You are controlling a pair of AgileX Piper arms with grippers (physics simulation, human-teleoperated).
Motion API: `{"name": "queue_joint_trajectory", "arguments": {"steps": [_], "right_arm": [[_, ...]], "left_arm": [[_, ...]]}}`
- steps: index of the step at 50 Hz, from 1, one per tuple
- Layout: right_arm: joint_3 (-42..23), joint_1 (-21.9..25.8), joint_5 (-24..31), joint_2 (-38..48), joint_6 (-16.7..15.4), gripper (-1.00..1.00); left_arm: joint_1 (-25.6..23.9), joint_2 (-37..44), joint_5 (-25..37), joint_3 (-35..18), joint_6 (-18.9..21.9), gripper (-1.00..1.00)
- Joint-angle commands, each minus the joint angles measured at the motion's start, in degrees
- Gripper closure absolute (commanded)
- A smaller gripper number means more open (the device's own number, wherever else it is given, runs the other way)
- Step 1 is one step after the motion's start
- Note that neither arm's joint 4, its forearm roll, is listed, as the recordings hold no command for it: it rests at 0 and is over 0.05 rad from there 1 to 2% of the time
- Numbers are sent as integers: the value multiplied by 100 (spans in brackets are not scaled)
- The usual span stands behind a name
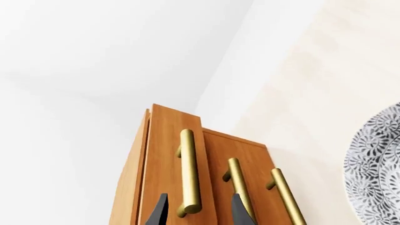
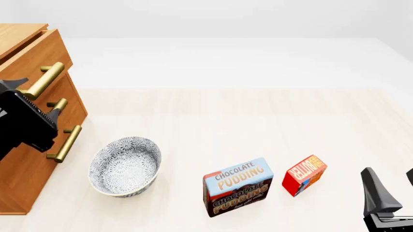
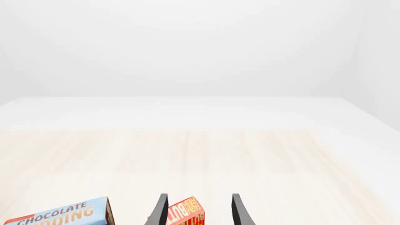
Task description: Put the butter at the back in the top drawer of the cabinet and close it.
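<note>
Left gripper spread wide around the top drawer handle, not pinching; fingertips in view. Drawer juts slightly from the cabinet at the counter's left edge. Right gripper open, empty, mostly out of frame at the near right corner. Butter near the front edge, beside the pudding; bowl by the cabinet.

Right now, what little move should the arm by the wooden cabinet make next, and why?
Probably keep pulling the top drawer outward. In the left wrist view the left gripper has its fingers either side of that drawer's brass handle, and the drawer front already stands slightly proud of the two below. The butter sits on the table, so the drawer likely needs a wider opening first.
</note>
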Motion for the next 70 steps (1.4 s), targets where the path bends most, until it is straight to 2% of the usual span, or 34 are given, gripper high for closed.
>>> {"name": "queue_joint_trajectory", "arguments": {"steps": [1,63,64,70], "right_arm": [[0,0,0,0,0,-100],[0,0,0,0,0,-100],[0,0,0,0,0,-100],[0,0,0,0,0,-100]], "left_arm": [[64,83,-36,-64,-50,-100],[283,418,-371,-8,-40,-100],[305,427,-352,-25,-55,100],[174,388,-316,-59,-59,100]]}}
